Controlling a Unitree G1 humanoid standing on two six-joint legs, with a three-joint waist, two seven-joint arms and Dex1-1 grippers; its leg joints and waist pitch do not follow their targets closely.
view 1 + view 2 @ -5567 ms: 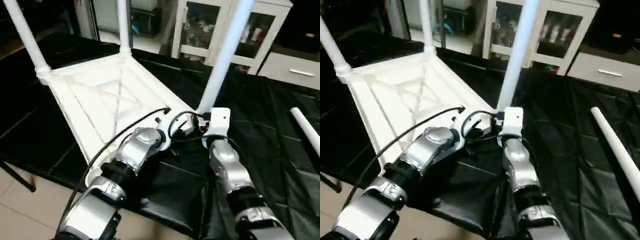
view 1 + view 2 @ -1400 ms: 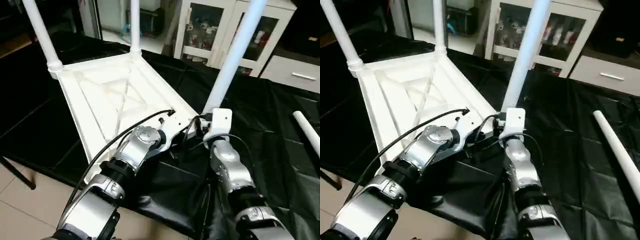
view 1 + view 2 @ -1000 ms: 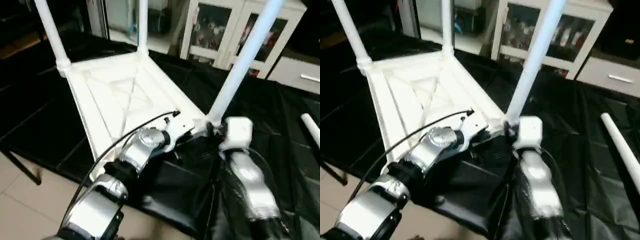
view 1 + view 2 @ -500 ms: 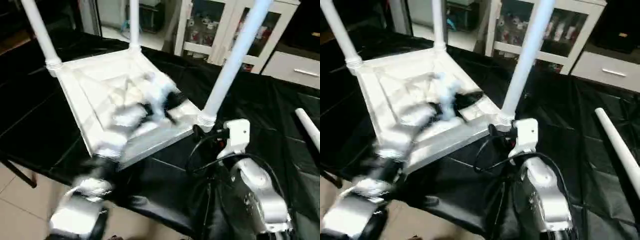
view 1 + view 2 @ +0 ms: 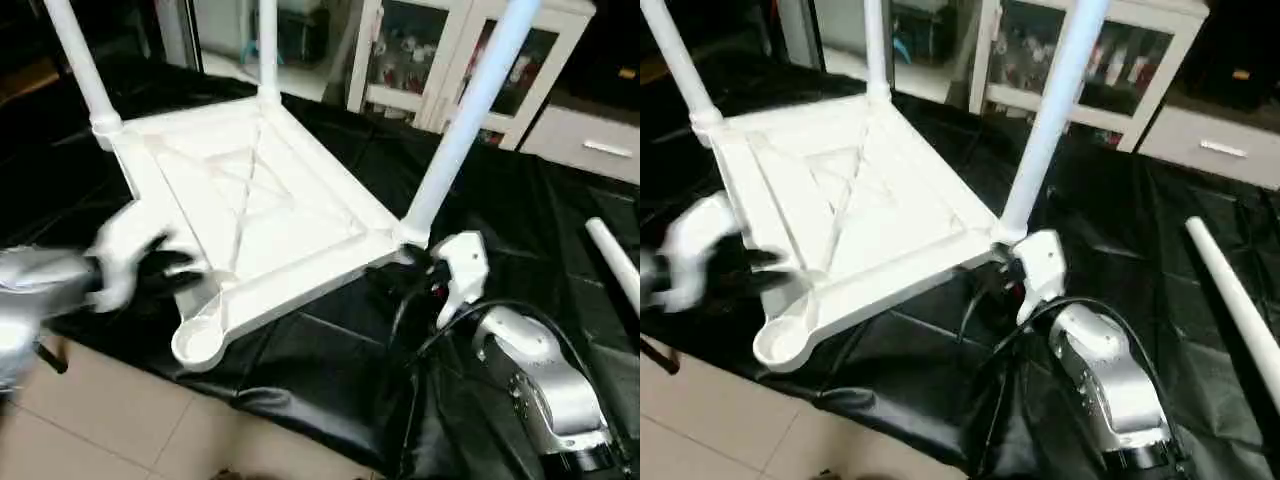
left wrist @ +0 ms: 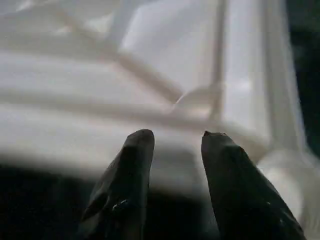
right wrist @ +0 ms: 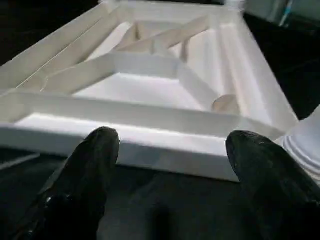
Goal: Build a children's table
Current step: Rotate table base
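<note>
tabletop [image 5: 250, 200] upside down on black cloth, three legs up, near socket [image 5: 197, 341] empty | loose leg [image 5: 1230, 290] right | both grippers, left [image 6: 172, 142], right [image 7: 170, 142], jaws apart, empty | fetch leg, thread upright

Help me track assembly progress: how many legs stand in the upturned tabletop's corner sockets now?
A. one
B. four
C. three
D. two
C: three legs rise from the tabletop, the near socket is empty, and the fourth leg lies on the black cloth.
</note>
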